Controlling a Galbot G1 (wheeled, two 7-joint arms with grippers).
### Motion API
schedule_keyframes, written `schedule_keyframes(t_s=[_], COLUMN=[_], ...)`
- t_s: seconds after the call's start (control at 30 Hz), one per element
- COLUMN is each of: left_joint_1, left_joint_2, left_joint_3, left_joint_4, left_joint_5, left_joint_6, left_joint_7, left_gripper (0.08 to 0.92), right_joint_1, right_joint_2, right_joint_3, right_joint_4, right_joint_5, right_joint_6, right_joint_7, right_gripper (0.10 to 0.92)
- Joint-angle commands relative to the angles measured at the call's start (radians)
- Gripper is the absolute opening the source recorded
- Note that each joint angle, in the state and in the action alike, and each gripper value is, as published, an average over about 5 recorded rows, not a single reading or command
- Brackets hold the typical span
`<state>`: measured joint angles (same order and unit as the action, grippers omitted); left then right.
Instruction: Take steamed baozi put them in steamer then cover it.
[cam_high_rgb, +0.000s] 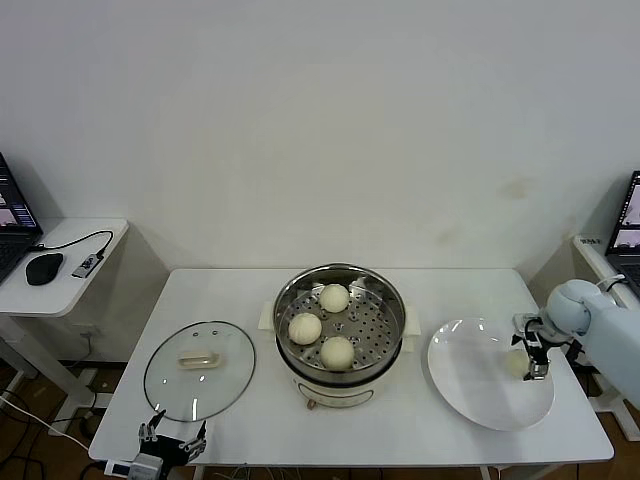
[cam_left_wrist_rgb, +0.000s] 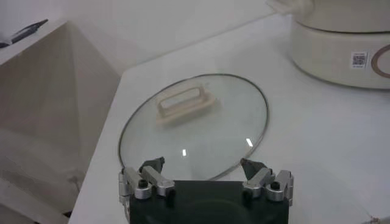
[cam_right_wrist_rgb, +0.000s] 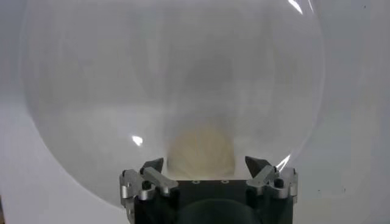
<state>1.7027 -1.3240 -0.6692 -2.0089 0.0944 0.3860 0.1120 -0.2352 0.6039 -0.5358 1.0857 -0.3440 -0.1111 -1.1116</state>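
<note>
The steel steamer (cam_high_rgb: 385, 291) sits mid-table on its white pot base (cam_left_wrist_rgb: 341, 52) and holds three cream-white baozi (cam_high_rgb: 334, 298), (cam_high_rgb: 305, 328), (cam_high_rgb: 337, 352). A fourth baozi (cam_high_rgb: 516, 364) lies on the white plate (cam_high_rgb: 470, 385) at the right. My right gripper (cam_high_rgb: 535, 362) is open and hovers over that baozi; in the right wrist view the bun (cam_right_wrist_rgb: 201, 152) lies between the spread fingertips (cam_right_wrist_rgb: 153, 165), untouched. My left gripper (cam_high_rgb: 172, 436) is open and empty at the table's front left edge, just short of the glass lid (cam_high_rgb: 200, 370).
The glass lid with its cream handle (cam_left_wrist_rgb: 183, 103) lies flat on the table left of the steamer. A side table with a mouse (cam_high_rgb: 44, 268) and cable stands far left. A laptop (cam_high_rgb: 624, 232) sits at the far right.
</note>
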Motion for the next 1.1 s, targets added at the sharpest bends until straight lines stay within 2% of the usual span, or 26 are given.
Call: schedule_keyframes(t_s=[0.03, 0.43, 0.63, 0.8, 0.93, 1.1], left_joint_1=[-0.003, -0.011, -0.018, -0.032, -0.043, -0.047], left_joint_2=[0.000, 0.003, 0.005, 0.010, 0.010, 0.009], left_joint_3=[-0.001, -0.003, -0.002, -0.002, 0.001, 0.000], left_joint_4=[0.002, 0.006, 0.003, 0.002, -0.010, -0.034], left_joint_5=[0.000, -0.001, 0.002, 0.007, -0.001, -0.008], left_joint_6=[0.000, 0.000, -0.003, -0.006, -0.006, -0.006], left_joint_7=[0.001, 0.001, -0.002, -0.006, -0.004, -0.002], left_gripper=[0.823, 0.823, 0.823, 0.823, 0.823, 0.823], right_joint_1=[-0.005, 0.020, 0.120, 0.365, 0.594, 0.845], right_joint_2=[0.003, -0.034, -0.105, -0.144, -0.127, -0.049], right_joint_3=[0.005, -0.004, -0.078, -0.286, -0.467, -0.670], right_joint_4=[-0.009, 0.035, 0.146, 0.239, 0.294, 0.351], right_joint_5=[-0.005, 0.054, 0.175, 0.282, 0.354, 0.527], right_joint_6=[-0.002, -0.051, -0.102, -0.144, -0.169, -0.234], right_joint_7=[0.011, -0.010, -0.042, -0.057, -0.057, -0.058], right_gripper=[0.814, 0.578, 0.560, 0.560, 0.560, 0.560])
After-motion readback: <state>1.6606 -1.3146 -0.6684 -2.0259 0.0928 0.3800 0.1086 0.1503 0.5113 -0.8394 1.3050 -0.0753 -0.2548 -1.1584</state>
